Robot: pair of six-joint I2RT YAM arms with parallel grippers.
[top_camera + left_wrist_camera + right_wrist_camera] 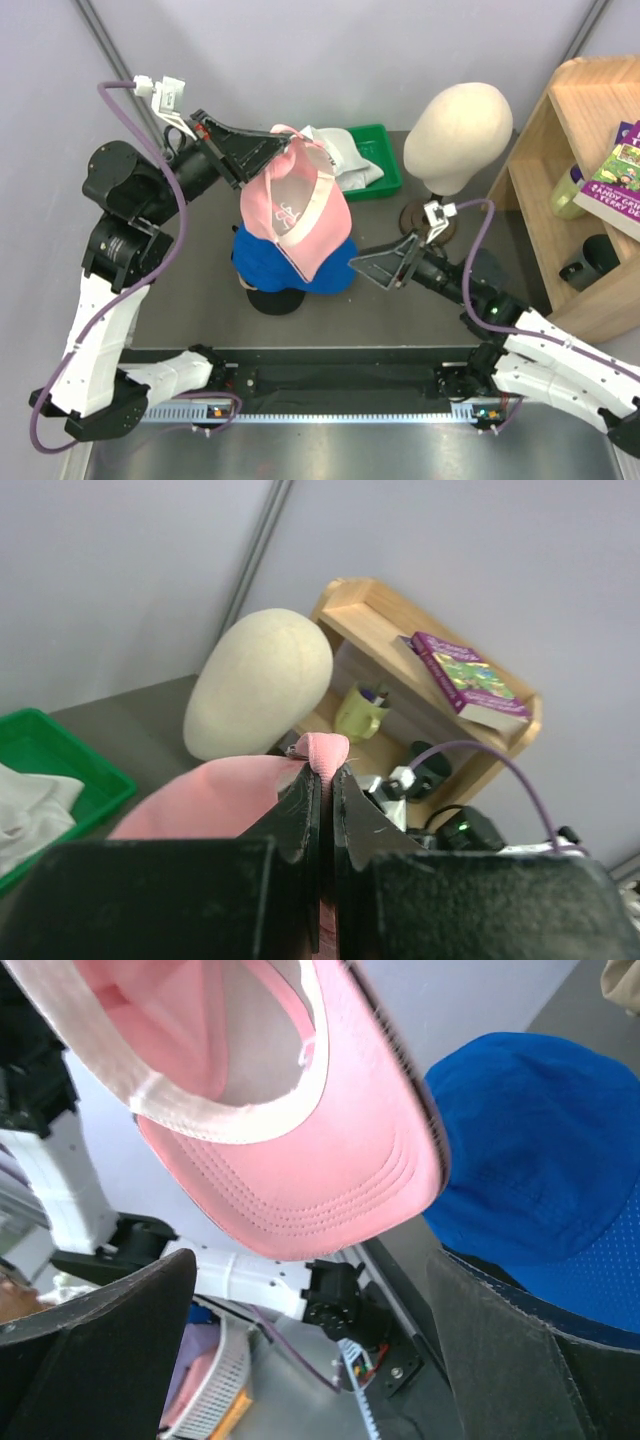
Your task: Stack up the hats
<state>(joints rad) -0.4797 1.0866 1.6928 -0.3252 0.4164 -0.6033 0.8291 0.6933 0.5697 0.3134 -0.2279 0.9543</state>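
Note:
My left gripper is shut on the back strap of a pink hat and holds it in the air over a blue hat, which lies on a black hat on the table. In the left wrist view the pink strap is pinched between the fingertips. My right gripper is open and empty just right of the stack, under the pink brim; the blue hat lies beside it. A white hat lies in the green tray.
A green tray stands at the back. A cream foam head on a round wooden stand is at the back right. A wooden shelf with a book and a cup stands at the right.

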